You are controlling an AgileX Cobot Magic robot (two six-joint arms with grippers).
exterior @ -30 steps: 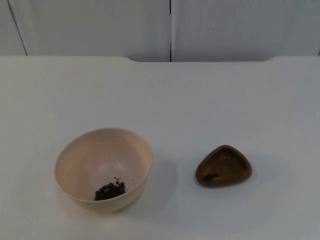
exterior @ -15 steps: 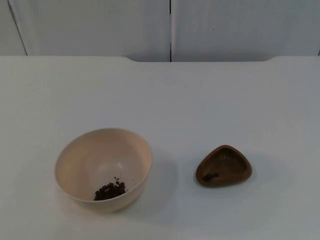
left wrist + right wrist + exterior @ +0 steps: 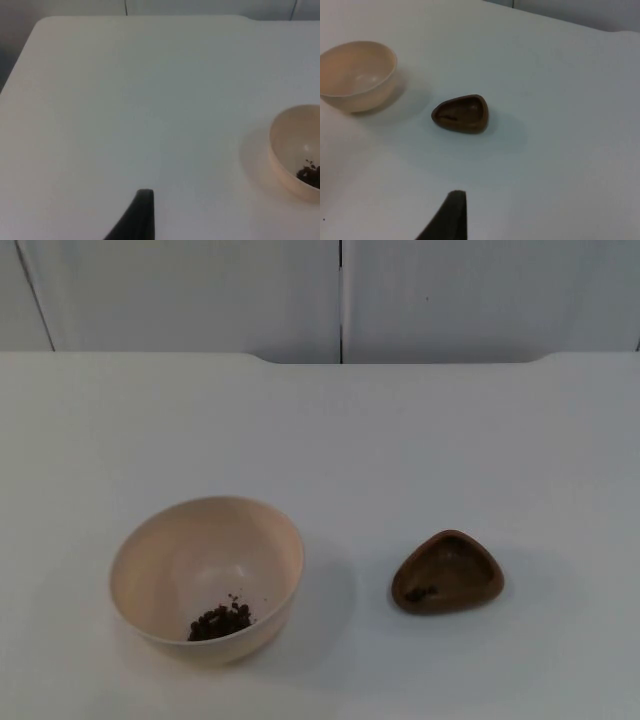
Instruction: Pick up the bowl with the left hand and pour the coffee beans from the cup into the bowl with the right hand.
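A cream bowl [image 3: 205, 575] stands on the white table at front left, with a small heap of dark coffee beans [image 3: 220, 621] inside. To its right sits a brown, rounded-triangular wooden cup [image 3: 447, 572], upright, with a few beans in it. In the left wrist view, my left gripper [image 3: 142, 210] waits above bare table, well apart from the bowl [image 3: 295, 150]. In the right wrist view, my right gripper [image 3: 452, 210] waits a good distance back from the cup [image 3: 461, 114], and the bowl [image 3: 357, 75] lies beyond it. Neither gripper holds anything.
The white table [image 3: 400, 440] runs back to the grey partition wall [image 3: 200, 290]. A gap of bare table separates the bowl and the cup.
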